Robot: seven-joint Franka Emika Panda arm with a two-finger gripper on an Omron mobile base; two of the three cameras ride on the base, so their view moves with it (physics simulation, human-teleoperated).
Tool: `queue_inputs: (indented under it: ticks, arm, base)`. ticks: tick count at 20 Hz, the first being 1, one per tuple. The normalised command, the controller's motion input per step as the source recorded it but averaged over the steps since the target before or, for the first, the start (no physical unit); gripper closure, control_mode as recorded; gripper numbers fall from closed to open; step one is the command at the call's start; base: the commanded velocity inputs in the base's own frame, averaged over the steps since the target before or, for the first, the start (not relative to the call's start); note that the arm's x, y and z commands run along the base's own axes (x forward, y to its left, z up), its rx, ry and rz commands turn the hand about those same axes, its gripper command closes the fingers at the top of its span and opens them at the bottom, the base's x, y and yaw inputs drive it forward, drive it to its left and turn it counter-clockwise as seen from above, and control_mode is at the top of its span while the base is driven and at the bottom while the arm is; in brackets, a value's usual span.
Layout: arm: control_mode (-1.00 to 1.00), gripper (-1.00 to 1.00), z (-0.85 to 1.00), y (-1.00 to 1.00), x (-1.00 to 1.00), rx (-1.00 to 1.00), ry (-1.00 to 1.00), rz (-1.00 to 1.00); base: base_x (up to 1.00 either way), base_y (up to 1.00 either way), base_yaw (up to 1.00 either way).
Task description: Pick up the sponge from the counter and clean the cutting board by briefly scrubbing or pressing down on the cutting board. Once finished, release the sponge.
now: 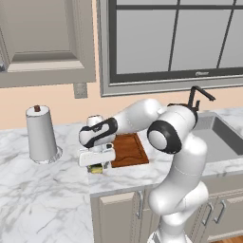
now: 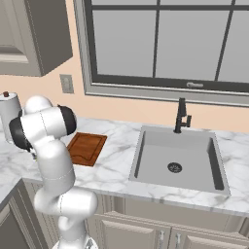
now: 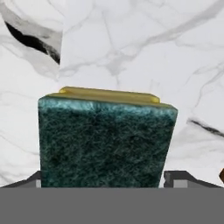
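Flat, sponge [image 3: 105,140] green side up, lengthwise between hand's [image 3: 107,179] fingers.

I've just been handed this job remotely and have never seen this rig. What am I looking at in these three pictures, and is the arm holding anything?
The white machine is a robot arm on a driving base in a rendered kitchen. Two pictures come from cameras on the base, behind the arm to its left and right. The third comes from a camera on the hand, looking along the gripper.

On the marble counter lie a reddish-brown cutting board, a paper towel roll and a sink. The sponge, green top over yellow, sits on the counter beside the board. The fingers stand either side of it; whether they grip it, I cannot tell.
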Motion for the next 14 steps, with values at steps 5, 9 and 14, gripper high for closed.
queue_inputs:
  ticks: [5,9,14]
  arm:
    - [-1.0,-1.0,0.04,-0.02,-0.01,0.0,0.0,0.0]
    - [-1.0,-1.0,0.43,-0.02,-0.36,0.0,-0.08,0.02]
    - [-1.0,-1.0,0.35,-0.13,-0.74,0.0,-0.11,0.02]
  base:
    - [0.0,0.0,0.0]
    - [0.0,0.0,0.0]
    - [0.0,0.0,0.0]
